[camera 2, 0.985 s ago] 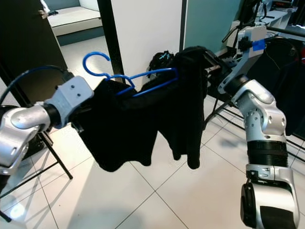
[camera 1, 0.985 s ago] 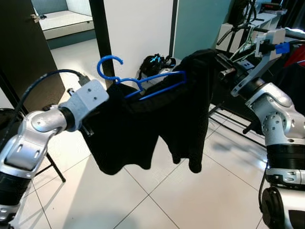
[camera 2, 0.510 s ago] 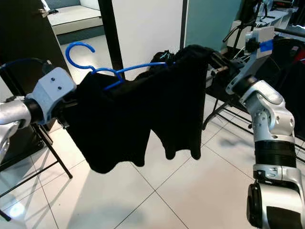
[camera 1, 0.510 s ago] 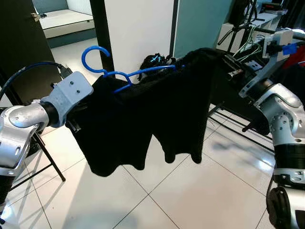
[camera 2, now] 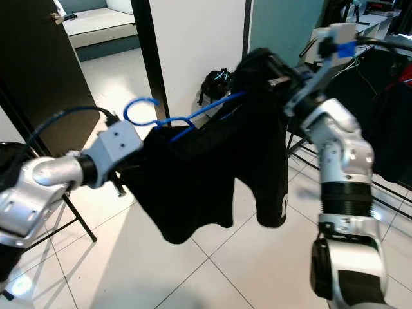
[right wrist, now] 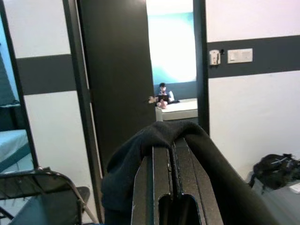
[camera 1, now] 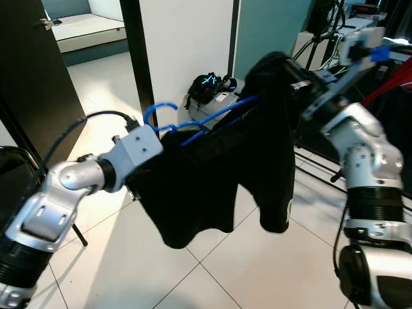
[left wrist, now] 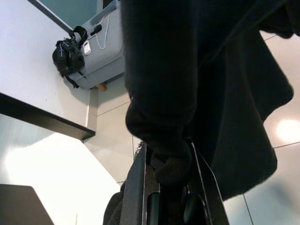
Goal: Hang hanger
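Black shorts (camera 1: 219,174) on blue hanger (camera 1: 193,119), frame centre. Left gripper (left wrist: 171,187) clamped on shorts' fabric; right gripper (right wrist: 171,180) pressed together, fabric draped over it.

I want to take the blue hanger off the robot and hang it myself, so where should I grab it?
Grip the hanger at its hook, coming from above. The hook stands bare above the black shorts, curving upward beside the left hand, while the arms below are wrapped in cloth that both hands hold.
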